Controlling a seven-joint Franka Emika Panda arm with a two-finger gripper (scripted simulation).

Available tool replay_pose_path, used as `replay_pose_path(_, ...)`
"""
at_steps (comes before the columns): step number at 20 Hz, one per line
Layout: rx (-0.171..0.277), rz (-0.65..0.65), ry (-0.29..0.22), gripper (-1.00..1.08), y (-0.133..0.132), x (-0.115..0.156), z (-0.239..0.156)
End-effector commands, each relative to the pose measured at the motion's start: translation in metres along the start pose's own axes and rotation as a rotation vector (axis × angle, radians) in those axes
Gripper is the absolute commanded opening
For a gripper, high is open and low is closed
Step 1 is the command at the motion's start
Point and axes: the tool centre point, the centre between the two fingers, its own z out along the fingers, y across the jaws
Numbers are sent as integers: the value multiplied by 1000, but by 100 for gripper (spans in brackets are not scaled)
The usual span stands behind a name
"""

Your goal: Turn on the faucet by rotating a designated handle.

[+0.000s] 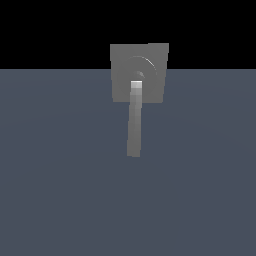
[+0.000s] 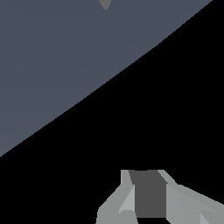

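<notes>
The faucet [image 1: 150, 57] is a flat grey square block with concentric rings on its face, standing at the far middle of the exterior view. Its handle [image 1: 134, 125] is a long slim grey bar, lighter at the hub end, reaching from the block's centre toward the camera. My gripper [image 2: 144, 173] shows only in the wrist view, open, with nothing between its light grey fingers [image 2: 124, 192]. It is far from the faucet. A small grey tip [image 2: 105, 4] shows at the frame edge; I cannot tell which part it is. No arm appears in the exterior view.
A flat blue-grey floor [image 1: 60, 175] spreads under the faucet and ends at a black background behind it. In the wrist view the floor [image 2: 52, 65] ends in a curved edge with black beyond.
</notes>
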Motion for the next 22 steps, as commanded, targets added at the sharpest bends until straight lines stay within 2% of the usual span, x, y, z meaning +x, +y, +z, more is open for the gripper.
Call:
replay_pose_path(1,-81,-118,-79,-100,12,8,-14)
replay_pose_path(6,-220,-373,-241,-100,31,34,-43)
replay_pose_path(11,-336,-647,-409,-100,43,74,-69)
replay_pose_path(17,-449,-998,-614,-100,47,137,-92)
replay_pose_path(22,-524,-1307,-786,-100,36,201,-102)
